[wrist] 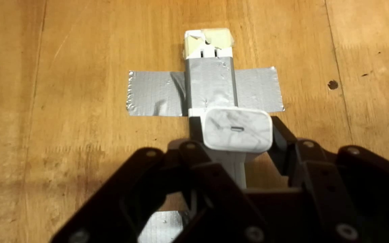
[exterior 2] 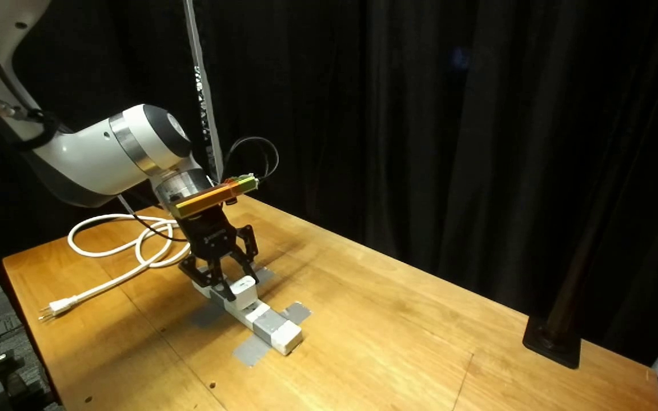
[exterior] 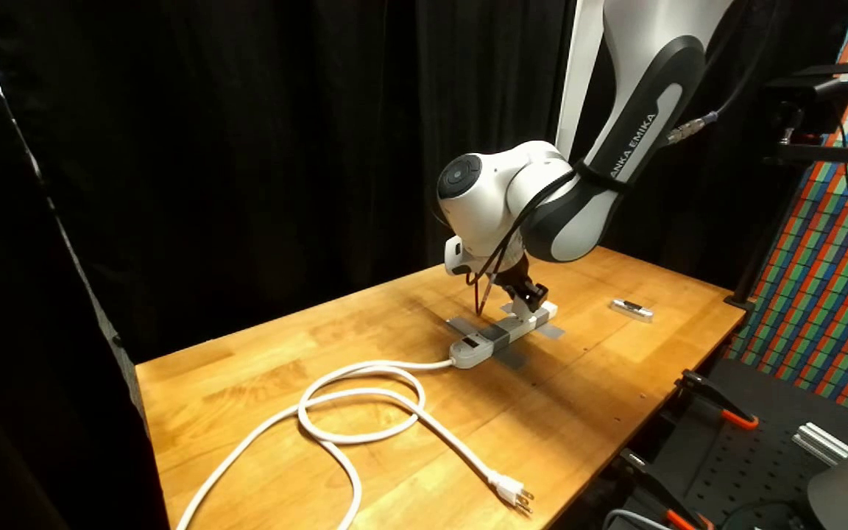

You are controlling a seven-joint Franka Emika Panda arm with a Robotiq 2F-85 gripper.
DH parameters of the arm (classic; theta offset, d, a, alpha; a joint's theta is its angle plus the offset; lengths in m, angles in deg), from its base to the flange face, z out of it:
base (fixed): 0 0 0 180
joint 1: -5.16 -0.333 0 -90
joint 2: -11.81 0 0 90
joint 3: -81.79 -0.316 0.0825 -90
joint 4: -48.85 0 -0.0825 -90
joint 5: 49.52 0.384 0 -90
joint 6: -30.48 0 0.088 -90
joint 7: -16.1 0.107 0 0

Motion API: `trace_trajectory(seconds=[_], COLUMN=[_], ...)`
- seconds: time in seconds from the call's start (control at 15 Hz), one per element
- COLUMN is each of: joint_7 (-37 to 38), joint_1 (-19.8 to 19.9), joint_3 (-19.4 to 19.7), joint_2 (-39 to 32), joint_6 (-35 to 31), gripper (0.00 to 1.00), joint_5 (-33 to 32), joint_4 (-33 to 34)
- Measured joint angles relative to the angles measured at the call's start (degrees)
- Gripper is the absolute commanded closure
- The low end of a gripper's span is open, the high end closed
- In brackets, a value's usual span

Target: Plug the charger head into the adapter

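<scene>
Between the fingers (wrist: 282, 138) of my gripper (wrist: 237, 133): charger (wrist: 237, 137), pinched by its two narrow ends, standing over the strip (exterior 2: 257, 311), which runs right beneath the fingers. Handling guess: light, stiff, hard plastic, won't squash; smooth shell, so it could ride up or twist between the fingers when I push down. Prongs are probably the delicate bit, and no view shows me those. Best hold, I'd say, is this one: narrow ends only, underside left free. Views: the wrist gives me the port (wrist: 237, 129) on the charger's top face, up between the fingers, plus a pair of slots (wrist: 209, 53) past the tape (wrist: 211, 82) ahead of the fingers; slots too small to tell in both exterior views. In an exterior view I get the charger's side wall (exterior 2: 245, 301) below the fingers, lower edge down at the strip; touching or just above, seated or not, can't tell. The wrist view hides that edge. The cable's plug (exterior: 512, 491) shows in both exterior views, well apart from the fingers; wrist misses it. In an exterior view a silvery bar (exterior: 631, 310) lies on the table (exterior: 483, 412), also well apart from the fingers; not in the wrist view.
</scene>
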Motion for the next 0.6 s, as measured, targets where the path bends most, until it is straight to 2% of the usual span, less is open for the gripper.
trace_trajectory(seconds=[0.6], joint_7=[-0.06], joint_1=[-0.07], joint_3=[-0.57], joint_2=[-0.64], joint_6=[1.55], gripper=[0.77], joint_5=[0.0], joint_4=[0.79])
